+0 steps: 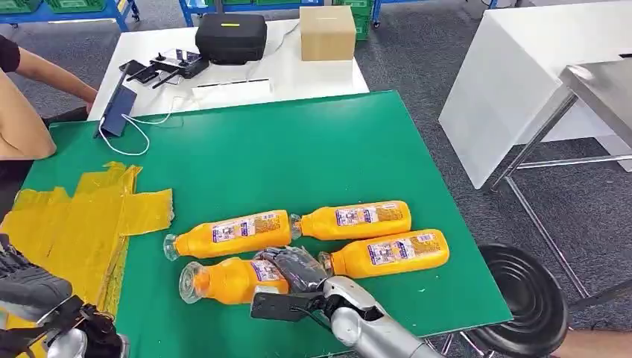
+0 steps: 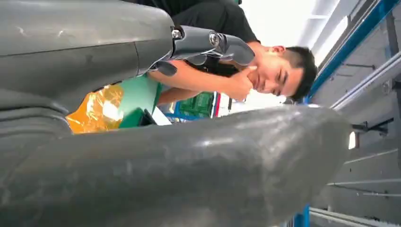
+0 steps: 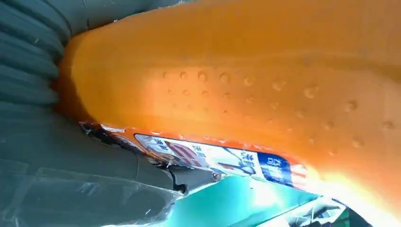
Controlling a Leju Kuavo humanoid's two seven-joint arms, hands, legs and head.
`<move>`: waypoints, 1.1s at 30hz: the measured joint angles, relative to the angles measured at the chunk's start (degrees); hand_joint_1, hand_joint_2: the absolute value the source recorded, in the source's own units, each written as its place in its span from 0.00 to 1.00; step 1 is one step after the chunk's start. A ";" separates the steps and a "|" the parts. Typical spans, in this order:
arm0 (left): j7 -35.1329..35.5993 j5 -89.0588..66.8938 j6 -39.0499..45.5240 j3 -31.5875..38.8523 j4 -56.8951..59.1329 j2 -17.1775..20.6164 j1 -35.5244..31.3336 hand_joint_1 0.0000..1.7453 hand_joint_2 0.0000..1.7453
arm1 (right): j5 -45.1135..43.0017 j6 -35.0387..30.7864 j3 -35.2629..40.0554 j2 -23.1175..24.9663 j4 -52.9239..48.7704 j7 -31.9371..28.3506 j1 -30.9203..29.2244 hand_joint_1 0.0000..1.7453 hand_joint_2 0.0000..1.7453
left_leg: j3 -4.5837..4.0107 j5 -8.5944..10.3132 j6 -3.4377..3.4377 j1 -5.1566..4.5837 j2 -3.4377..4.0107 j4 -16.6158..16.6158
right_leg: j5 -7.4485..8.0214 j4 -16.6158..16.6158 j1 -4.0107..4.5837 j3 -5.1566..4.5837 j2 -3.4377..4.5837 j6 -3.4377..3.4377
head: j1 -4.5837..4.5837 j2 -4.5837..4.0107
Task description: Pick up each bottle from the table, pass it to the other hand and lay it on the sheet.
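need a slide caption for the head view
Right hand grasping one of four orange bottles on the green table, yellow sheet waiting nearby.

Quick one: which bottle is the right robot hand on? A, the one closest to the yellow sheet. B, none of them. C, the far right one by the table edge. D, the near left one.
D: in the head view the right robot hand is wrapped over the base end of the near left bottle, closest to the robot.

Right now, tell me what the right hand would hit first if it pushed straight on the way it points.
The right hand already lies over the nearest bottle. Beyond it, the next bottle probably comes first, though depth is unclear.
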 measured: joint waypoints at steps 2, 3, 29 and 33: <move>0.37 0.28 -0.88 0.35 0.00 -0.04 0.24 0.00 1.00 | -0.26 -0.59 -0.72 0.00 -1.03 -0.59 0.88 1.00 1.00 | -0.06 0.00 0.00 0.00 0.00 0.00 | 0.00 0.00 0.00 -0.05 -0.01 0.00 | 0.00 0.02; 0.66 0.59 -1.40 0.41 0.00 -0.07 0.47 0.00 1.00 | -0.55 -0.79 -1.11 0.00 -1.60 -0.79 1.42 1.00 1.00 | -0.09 0.00 0.00 0.00 0.00 0.00 | 0.00 0.00 0.00 -0.08 -0.01 0.00 | 0.02 0.00; 13.09 4.94 -32.65 -17.09 -5.14 1.46 13.64 0.00 1.00 | -5.81 -1.42 -13.15 3.67 -10.64 -4.06 1.94 1.00 1.00 | -0.55 0.00 0.00 -0.07 -0.03 0.00 | 0.00 0.01 0.00 -0.51 -0.05 0.00 | 0.00 0.00; 13.05 4.94 -32.65 -17.71 -5.40 1.53 13.76 0.00 1.00 | -5.81 -1.42 -13.27 3.69 -10.64 -4.06 1.92 1.00 1.00 | -0.56 0.00 0.00 -0.07 -0.03 0.00 | 0.00 0.01 -0.01 -0.51 -0.05 0.00 | 0.00 0.00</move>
